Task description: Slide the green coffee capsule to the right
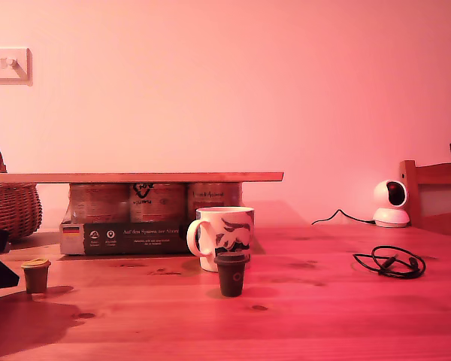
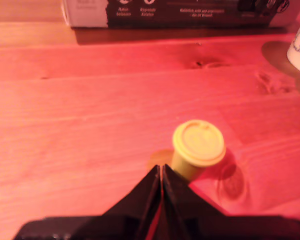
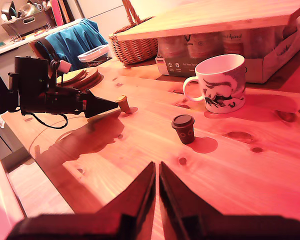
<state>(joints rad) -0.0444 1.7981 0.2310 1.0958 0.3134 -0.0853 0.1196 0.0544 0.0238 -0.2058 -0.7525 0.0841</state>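
The green coffee capsule (image 1: 36, 274) (image 2: 197, 145) (image 3: 123, 103) stands upright on the wooden table (image 1: 323, 316), near the exterior view's left edge. My first gripper (image 2: 161, 169) (image 1: 15, 280) (image 3: 114, 104) is shut, empty, low over the table. Its pointed tip is right beside the capsule's base, on the side toward the exterior view's left; I cannot tell whether they touch. My second gripper (image 3: 156, 166) is shut and empty, hovering above the table's near part, well away from the capsule. It just shows at the exterior view's right edge.
A dark brown capsule (image 1: 231, 273) (image 3: 183, 128) stands in front of a white printed mug (image 1: 224, 237) (image 3: 220, 82) at mid-table. Behind are a box of jars (image 1: 135, 226) under a board (image 1: 135, 177) and a wicker basket (image 1: 11, 207). A black cable (image 1: 391, 263) and a small camera (image 1: 391, 201) lie at the exterior view's right.
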